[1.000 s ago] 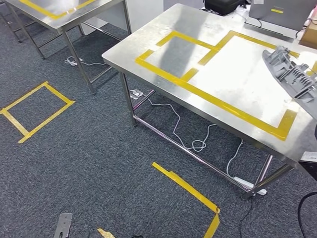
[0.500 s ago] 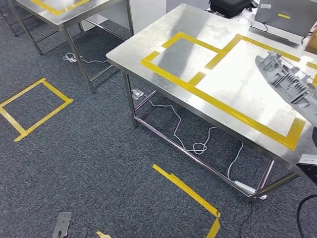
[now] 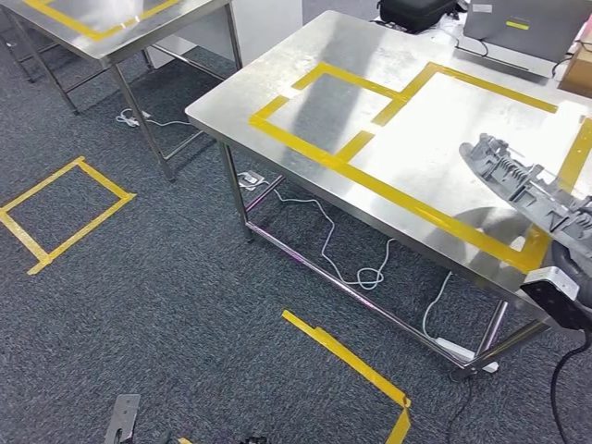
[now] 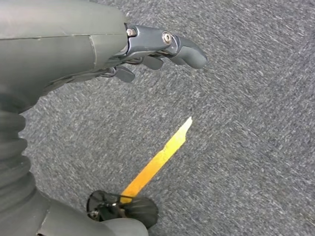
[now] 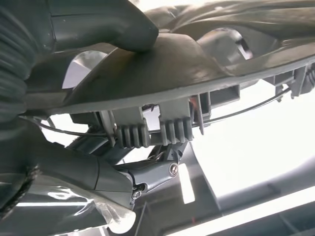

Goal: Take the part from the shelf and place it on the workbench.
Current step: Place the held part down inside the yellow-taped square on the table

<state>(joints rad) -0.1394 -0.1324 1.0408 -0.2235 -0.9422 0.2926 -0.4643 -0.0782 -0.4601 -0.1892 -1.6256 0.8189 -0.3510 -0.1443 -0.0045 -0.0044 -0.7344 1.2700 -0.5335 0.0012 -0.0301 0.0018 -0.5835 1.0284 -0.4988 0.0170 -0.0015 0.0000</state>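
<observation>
The part (image 3: 530,190) is a round grey plastic wheel cover with lots of little ribs, teeth and clips on it. You can see it in the head view at the right side, held up over the near right corner of the workbench (image 3: 335,55), above the yellow tape lines (image 3: 391,190). It is tilted, with its far edge pointing out over the shiny steel top. You cannot tell if it touches the table.

Look at the right wrist view and you see the right hand (image 5: 122,123) holding the part (image 5: 185,73). The thick grey thumb (image 5: 111,24) presses on the smooth curved side, and darker fingers (image 5: 156,172) sit under the ribbed side. A thin wire runs along the part's ribbed side.

The side of the part by the hand is cut off by the picture's edge in the head view, so you cannot see its whole shape. The bright light behind it in the wrist view washes out the table.

Your left hand (image 4: 156,49) hangs over the grey carpet (image 4: 260,123), holding nothing, fingers loosely stretched out. A yellow tape strip (image 4: 159,160) lies on the floor under it.
</observation>
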